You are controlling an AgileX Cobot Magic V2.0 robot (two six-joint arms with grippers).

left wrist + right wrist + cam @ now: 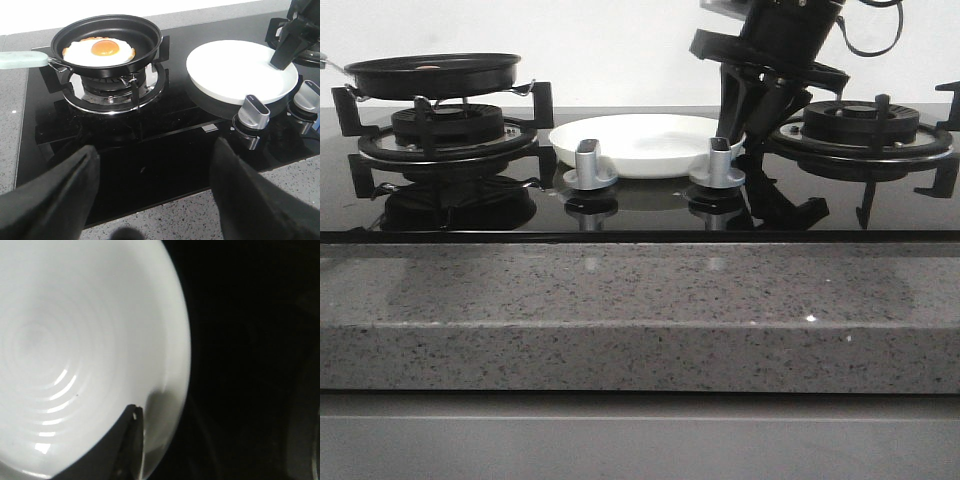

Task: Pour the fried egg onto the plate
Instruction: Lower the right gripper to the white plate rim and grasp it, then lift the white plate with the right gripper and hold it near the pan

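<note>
The fried egg (100, 50), white with an orange yolk, lies flat in the small black frying pan (145, 35) on the left burner; the front view shows only the pan (432, 75). The white plate (640, 135) sits empty on the black glass between the burners, also in the left wrist view (225, 65) and right wrist view (75, 315). My right gripper (755, 125) is open at the plate's right rim, with one finger (131, 440) inside the plate, apart from the rim. My left gripper (156, 147) is wide open and empty over the hob's front edge, away from the pan.
The pan's pale green handle (22, 59) points left. Two silver knobs (588, 165) (718, 162) stand in front of the plate. The right burner with its grate (860, 130) stands beside my right gripper. A speckled grey counter edge (620, 310) runs along the front.
</note>
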